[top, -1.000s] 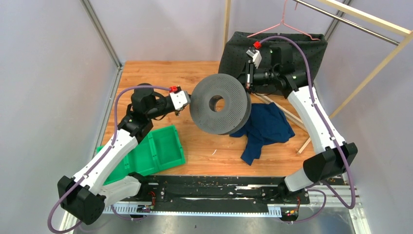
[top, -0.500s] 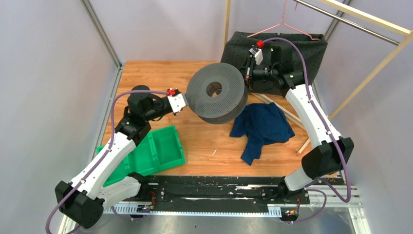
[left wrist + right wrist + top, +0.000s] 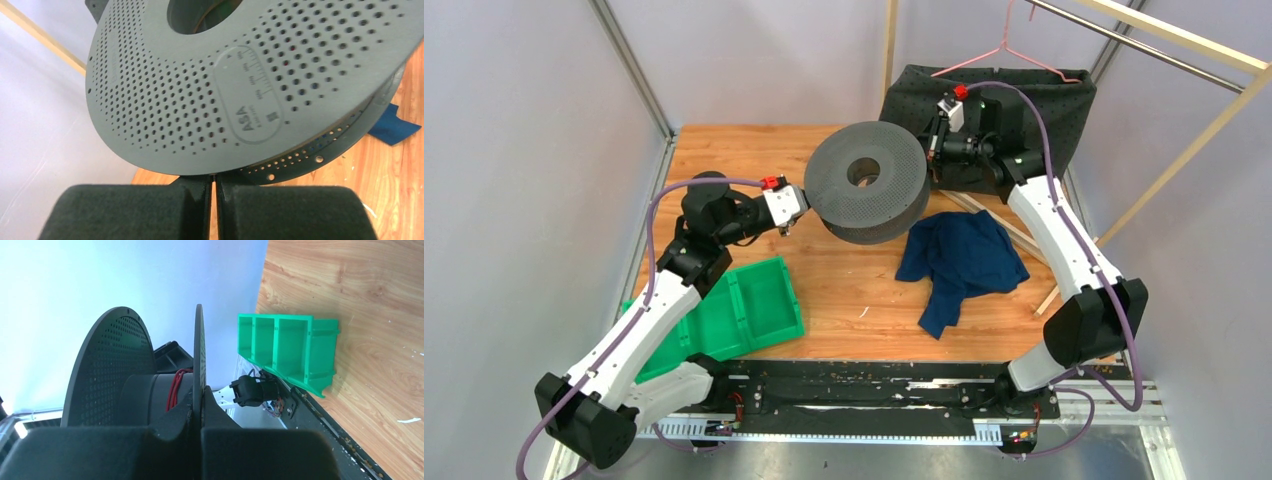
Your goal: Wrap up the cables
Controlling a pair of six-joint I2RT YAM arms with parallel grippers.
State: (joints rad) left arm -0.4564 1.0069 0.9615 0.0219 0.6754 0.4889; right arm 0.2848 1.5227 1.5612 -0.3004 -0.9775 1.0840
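While clamped on opposite rims of the dark grey spool (image 3: 864,195), holding it tilted off the table (image 3: 724,150) in the upper middle of the top view. At centre left of that view, closed on one flange with the left gripper (image 3: 792,207): in the left wrist view, fingers (image 3: 130,210) pressed almost together at the bottom edge, with only the thin perforated plate between. At upper right, likewise clamped with the right gripper (image 3: 934,150) on the edge of a flange, seen edge-on up the middle of the right wrist view. Of the cables (image 3: 175,387), only a few red turns to find, lying on the hub (image 3: 145,395) between the two flanges at lower left of the right wrist view; no dark strand and no loose end to make out anywhere. Likely to handle as light, limp and a little springy: apt to slide out of a grip, unwind if let slack, kink or snap if jerked. Best taken flat between the fingers near the hub, under gentle tension, and laid turn beside turn. Lower in the top view, a green bin (image 3: 754,305) at lower left and a blue cloth (image 3: 964,255) right of centre.
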